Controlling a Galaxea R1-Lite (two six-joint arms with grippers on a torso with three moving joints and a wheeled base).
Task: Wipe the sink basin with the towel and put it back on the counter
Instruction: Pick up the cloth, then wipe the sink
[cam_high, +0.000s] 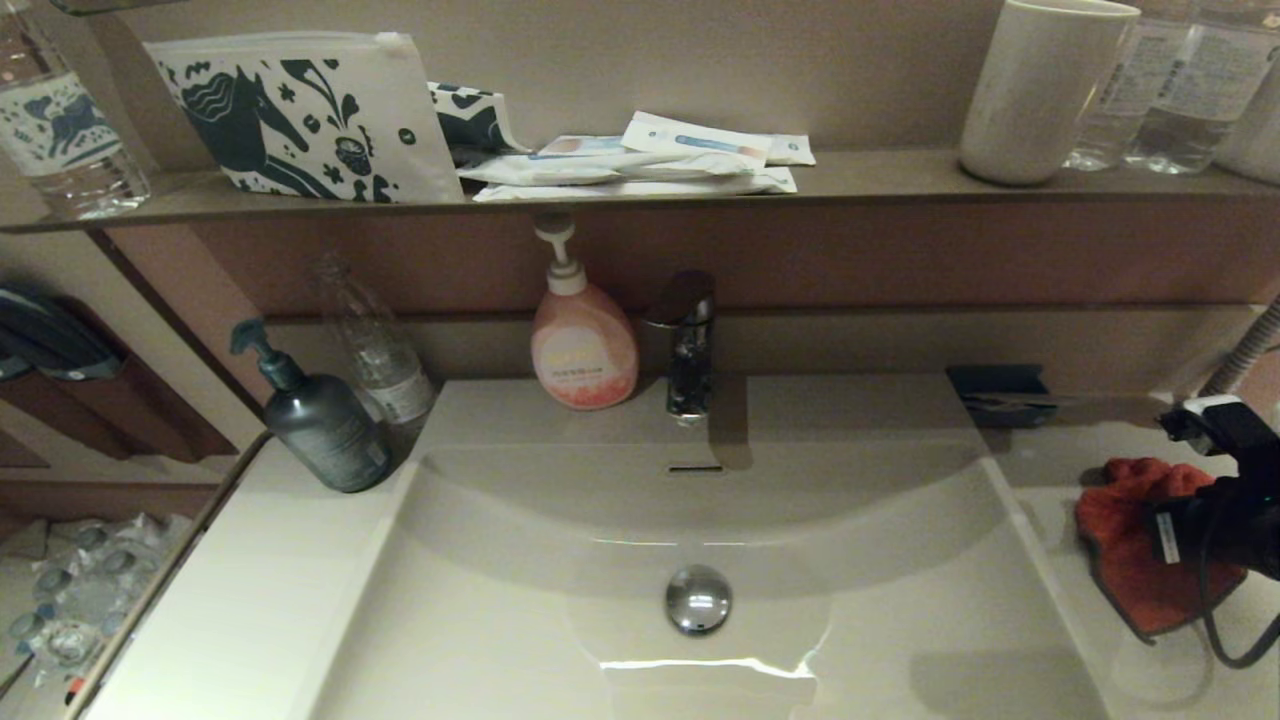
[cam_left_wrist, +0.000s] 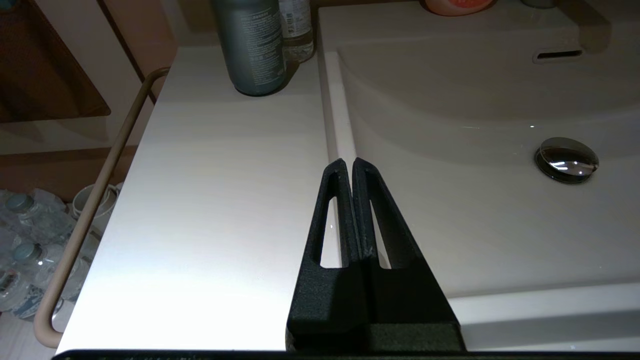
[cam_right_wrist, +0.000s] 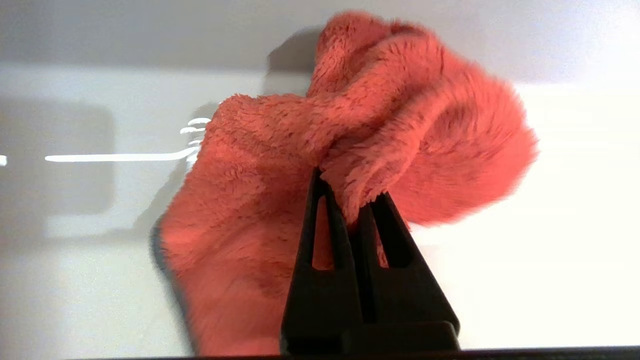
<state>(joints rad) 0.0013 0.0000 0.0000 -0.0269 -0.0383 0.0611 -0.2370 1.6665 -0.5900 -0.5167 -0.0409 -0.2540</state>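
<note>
Nearest the camera, the sink basin (cam_high: 560, 640) lies bare, its chrome drain plug (cam_high: 698, 598) at the middle and no cloth anywhere in it. Off to the right, the towel (cam_high: 1135, 545) sits bunched on the counter (cam_high: 1060, 470) just beside the basin's rim. Over it, the right gripper (cam_right_wrist: 350, 200) has its fingers clenched on a raised fold of the orange pile, while the rest of the cloth rests on the counter. Parked at the near left, the left gripper (cam_left_wrist: 348, 165) hangs above the seam between counter and basin, fingers pressed together on nothing. Whether wiping is already over cannot be told. If this is the pick-up, the wipe and the return both remain; if the put-back, only letting go is left.
</note>
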